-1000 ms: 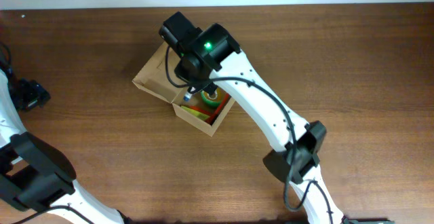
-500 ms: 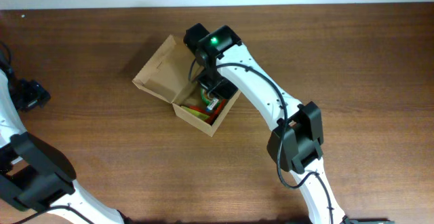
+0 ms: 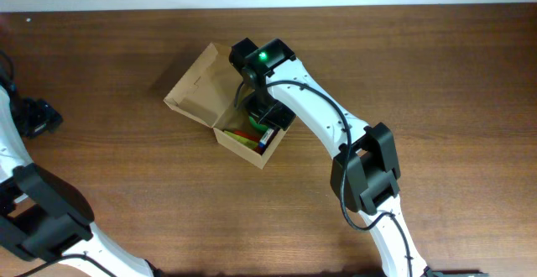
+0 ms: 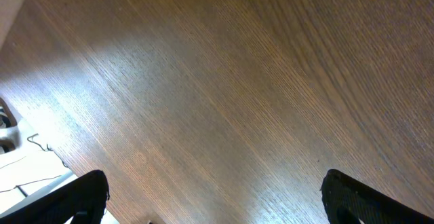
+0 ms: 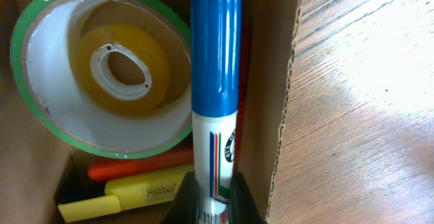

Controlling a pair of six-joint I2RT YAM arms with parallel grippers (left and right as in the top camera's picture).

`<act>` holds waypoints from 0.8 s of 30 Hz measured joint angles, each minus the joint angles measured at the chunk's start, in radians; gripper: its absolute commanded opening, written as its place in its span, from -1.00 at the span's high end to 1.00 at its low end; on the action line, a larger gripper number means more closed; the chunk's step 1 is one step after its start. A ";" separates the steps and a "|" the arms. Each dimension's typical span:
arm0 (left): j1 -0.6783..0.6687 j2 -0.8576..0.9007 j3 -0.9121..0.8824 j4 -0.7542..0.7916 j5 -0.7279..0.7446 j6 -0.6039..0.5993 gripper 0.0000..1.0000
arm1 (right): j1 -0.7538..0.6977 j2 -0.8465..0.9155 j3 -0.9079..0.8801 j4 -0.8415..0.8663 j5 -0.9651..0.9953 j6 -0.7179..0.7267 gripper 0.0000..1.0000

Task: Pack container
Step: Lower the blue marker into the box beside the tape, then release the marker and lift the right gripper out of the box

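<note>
The right gripper (image 5: 211,198), clamped on a blue marker (image 5: 215,81), sits inside the open box (image 3: 198,94) at mid-table, which looks like light, thin cardboard that dents easily and is best held by its side walls, while the left gripper (image 4: 221,200) gapes empty.

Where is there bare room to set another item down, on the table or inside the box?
Bare table spreads right of the box and left of its open lid. Inside is crowded: tape roll, blue marker held by the right gripper, yellow highlighter and orange pen fill it.
</note>
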 measured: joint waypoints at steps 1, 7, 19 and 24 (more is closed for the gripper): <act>0.000 0.000 0.000 0.000 0.000 0.000 -1.00 | 0.000 0.000 -0.002 -0.001 0.000 0.000 0.85; 0.000 0.000 0.000 0.000 0.000 0.000 -1.00 | 0.000 0.000 -0.006 -0.003 0.000 -0.011 0.50; 0.000 0.000 0.000 0.000 0.000 0.000 -1.00 | 0.000 0.000 -0.006 0.032 0.005 -0.025 0.74; 0.000 0.000 0.000 0.000 0.000 0.000 -1.00 | 0.000 0.000 -0.006 0.110 0.006 -0.114 0.92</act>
